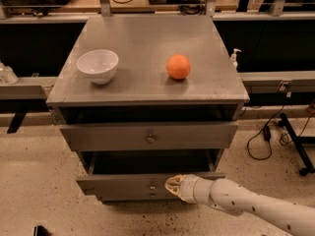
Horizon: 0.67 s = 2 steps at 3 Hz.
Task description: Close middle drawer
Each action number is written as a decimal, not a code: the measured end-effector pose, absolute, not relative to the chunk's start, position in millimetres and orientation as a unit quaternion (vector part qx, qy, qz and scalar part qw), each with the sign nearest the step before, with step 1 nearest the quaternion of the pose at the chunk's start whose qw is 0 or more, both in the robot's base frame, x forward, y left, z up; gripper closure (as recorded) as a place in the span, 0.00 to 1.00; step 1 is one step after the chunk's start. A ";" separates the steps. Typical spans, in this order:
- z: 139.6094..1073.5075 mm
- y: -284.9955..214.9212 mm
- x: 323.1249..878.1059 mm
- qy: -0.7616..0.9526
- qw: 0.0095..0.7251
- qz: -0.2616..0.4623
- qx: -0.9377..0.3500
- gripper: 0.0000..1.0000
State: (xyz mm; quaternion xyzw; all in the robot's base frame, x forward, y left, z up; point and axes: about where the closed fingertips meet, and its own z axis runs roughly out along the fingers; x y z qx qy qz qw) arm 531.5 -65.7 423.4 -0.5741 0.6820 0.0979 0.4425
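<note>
The middle drawer (pixel 118 185) of the grey cabinet is pulled partly out, and its dark inside shows above its flat front. Its small round knob (pixel 152 186) sits at the centre of the front. My gripper (pixel 173 185), tan-tipped on a white arm coming in from the lower right, is against the drawer front just right of the knob. The first drawer (pixel 147 134) above stands slightly out from the cabinet body. Only a thin strip of the third drawer (pixel 129 198) shows below.
A white bowl (pixel 98 66) and an orange (pixel 178 66) sit on the cabinet top (pixel 142 38). Cables (pixel 266 134) and a black stand leg (pixel 298 141) lie on the speckled floor to the right. Grey rails run behind on both sides.
</note>
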 end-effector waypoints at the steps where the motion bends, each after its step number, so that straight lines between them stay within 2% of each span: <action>1: 407.5 -58.9 537.8 0.676 0.432 0.100 -0.589 1.00; 2: 404.4 -59.6 539.7 0.676 0.431 0.098 -0.590 1.00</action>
